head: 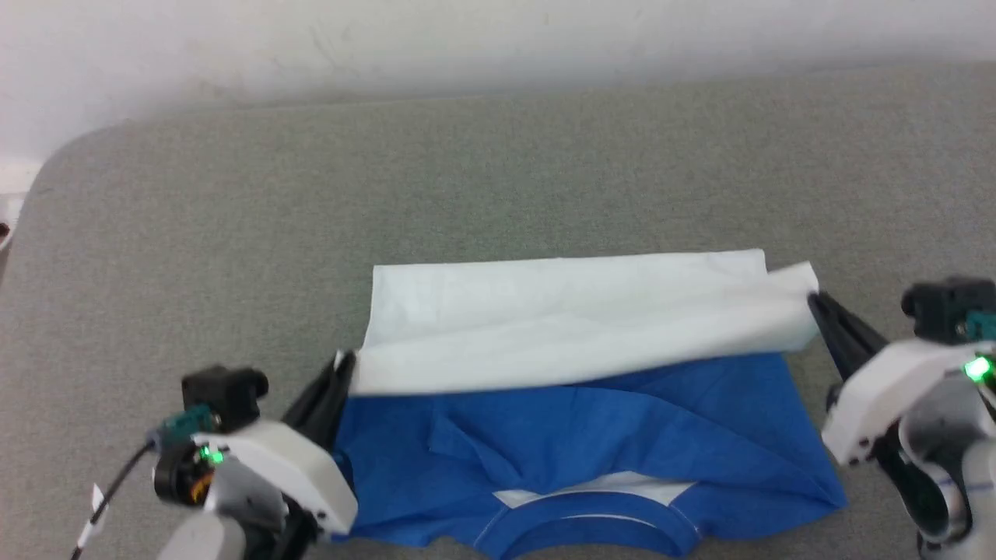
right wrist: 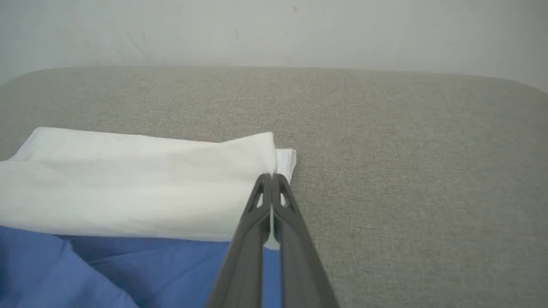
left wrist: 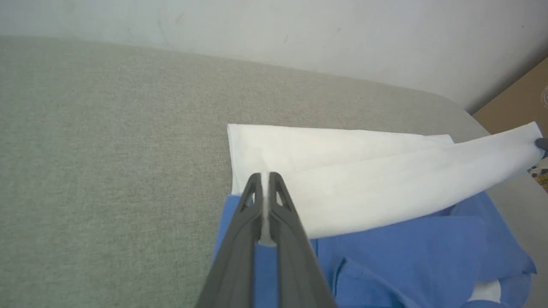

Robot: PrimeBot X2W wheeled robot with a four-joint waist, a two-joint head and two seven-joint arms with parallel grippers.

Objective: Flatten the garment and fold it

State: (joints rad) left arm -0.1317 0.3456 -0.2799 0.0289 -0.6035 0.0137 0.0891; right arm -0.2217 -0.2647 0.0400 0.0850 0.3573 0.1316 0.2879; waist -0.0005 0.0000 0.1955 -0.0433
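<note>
Grey fabric bench [head: 498,171] carries one garment [head: 591,420] at 6 o'clock, white part doubled over blue. Two hands: left hand [head: 342,365] clamped on white corner at 8 o'clock, right hand [head: 815,302] clamped on opposite corner at 3 o'clock. Pale wall [head: 467,39] at 12.

Plain white across the upper, folded-over band of the soft fabric garment [head: 576,327]; bright solid blue over the lower part, with a curved blue collar [head: 591,533] edged by a thin pale line and a white sliver just above it. Muted grey-green with a fine heathered weave over the cloth-covered table [head: 545,171]. Off-white, faintly scuffed, on the wall [head: 467,47] behind. Dark grey to black on the long fingers of the left gripper [head: 342,365] and right gripper [head: 813,299]; white on the housing [head: 288,467] behind each, with a small glowing green light [head: 206,455] and a teal plug [head: 183,424]. Tan-brown patch [left wrist: 522,98] at the right edge of the left wrist view.
</note>
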